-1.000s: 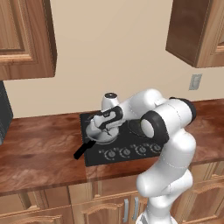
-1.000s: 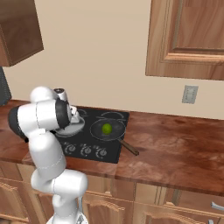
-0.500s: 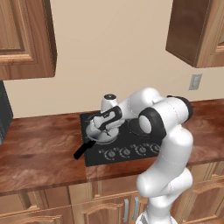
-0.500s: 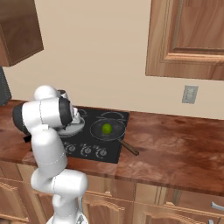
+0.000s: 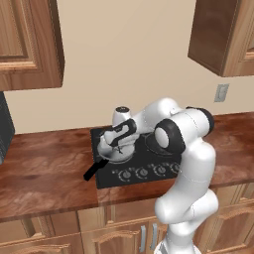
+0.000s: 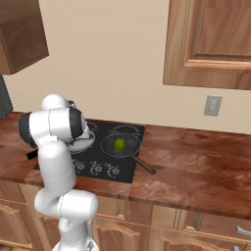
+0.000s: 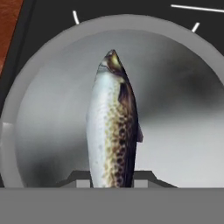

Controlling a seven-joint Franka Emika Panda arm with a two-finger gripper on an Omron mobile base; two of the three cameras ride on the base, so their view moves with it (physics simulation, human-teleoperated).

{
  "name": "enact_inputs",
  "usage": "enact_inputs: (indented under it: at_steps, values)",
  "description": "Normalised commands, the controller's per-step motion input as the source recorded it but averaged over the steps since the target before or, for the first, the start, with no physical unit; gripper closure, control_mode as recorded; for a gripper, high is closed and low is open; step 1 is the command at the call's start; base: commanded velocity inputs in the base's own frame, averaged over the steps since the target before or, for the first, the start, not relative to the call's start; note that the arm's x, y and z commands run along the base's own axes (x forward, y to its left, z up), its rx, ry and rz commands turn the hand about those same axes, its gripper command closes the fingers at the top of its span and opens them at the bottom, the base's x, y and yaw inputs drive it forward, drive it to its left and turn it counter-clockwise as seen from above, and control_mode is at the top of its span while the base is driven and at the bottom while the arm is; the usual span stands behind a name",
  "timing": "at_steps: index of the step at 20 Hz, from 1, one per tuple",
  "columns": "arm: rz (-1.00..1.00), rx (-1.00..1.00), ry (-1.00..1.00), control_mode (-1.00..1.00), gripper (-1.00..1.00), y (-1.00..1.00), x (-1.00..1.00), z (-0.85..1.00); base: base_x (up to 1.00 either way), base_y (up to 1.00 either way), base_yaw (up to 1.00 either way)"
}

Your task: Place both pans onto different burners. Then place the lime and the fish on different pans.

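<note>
My gripper (image 7: pixel 113 180) is shut on the fish (image 7: pixel 113 127), a speckled silver-brown fish that lies level over the middle of the silver pan (image 7: pixel 183 109). I cannot tell if the fish touches the pan. In the left base view the gripper (image 5: pixel 119 143) is just above the silver pan (image 5: pixel 110 155), which sits on a left burner with its black handle (image 5: pixel 94 171) pointing to the front left. The dark pan (image 6: pixel 128 149) rests on a right burner with the lime (image 6: pixel 119 144) in it.
The black cooktop (image 6: pixel 128 168) has knobs (image 5: pixel 142 172) along its front edge. Brown countertop (image 6: pixel 196 157) runs to both sides. Wall cabinets (image 6: pixel 211 44) hang above, and an outlet (image 6: pixel 213 105) is on the wall.
The hand has sunk a little toward the silver pan with the fish still in its grip. The pans and the lime have not moved.
</note>
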Motion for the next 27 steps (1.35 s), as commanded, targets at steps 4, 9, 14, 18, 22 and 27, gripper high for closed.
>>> enact_inputs:
  at_steps: [4,9,14,18,22,27]
  values:
    - [0.0,0.0,0.02,-1.0,1.0,0.01,0.04,-0.05,0.0,0.0,0.0]
    - [0.0,0.0,0.0,-1.0,-1.0,0.0,0.03,0.0,0.0,0.0,0.0]
    - [0.0,0.0,0.0,-1.0,-1.0,0.0,0.0,0.0,0.0,0.0,0.0]
    - [0.0,0.0,0.0,-1.0,-1.0,0.0,0.0,0.0,0.0,0.0,0.0]
    - [0.0,0.0,0.0,-1.0,-1.0,0.0,0.0,0.18,0.0,0.0,0.0]
    - [0.0,0.0,0.0,-1.0,-1.0,-0.07,-0.03,0.49,0.0,0.0,0.0]
